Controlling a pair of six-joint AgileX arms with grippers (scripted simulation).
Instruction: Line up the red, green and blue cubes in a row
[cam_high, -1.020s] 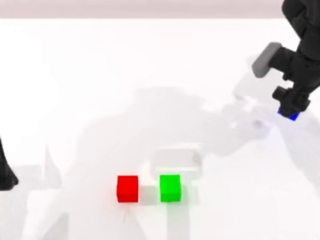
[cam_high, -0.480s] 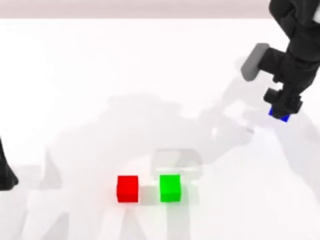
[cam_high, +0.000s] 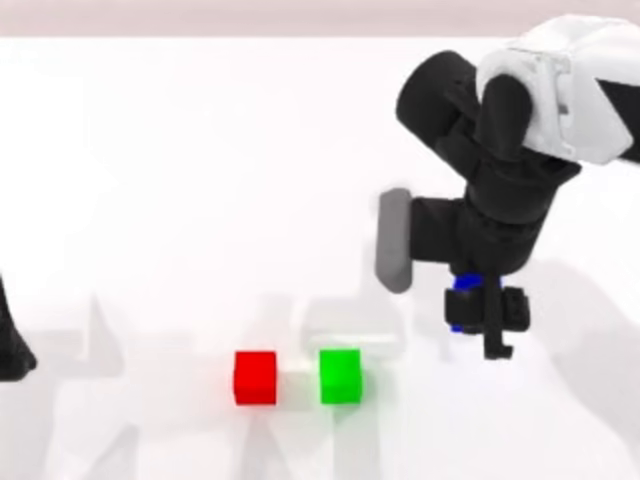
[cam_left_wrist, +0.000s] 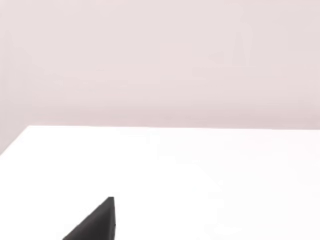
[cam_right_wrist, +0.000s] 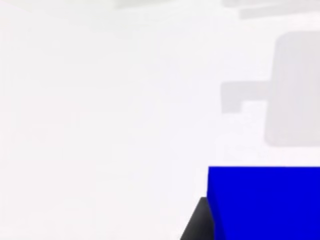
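Your right gripper fingers grip the blue cube above the worktop, right of the green cube and red cube. Left arm is parked at the left edge; its fingers' state cannot be told.

Right arm swung in from the tabletop's far right toward the middle, right pincer now lower and nearer the green cube, blue cube carried along in its grip, now just right of the green one
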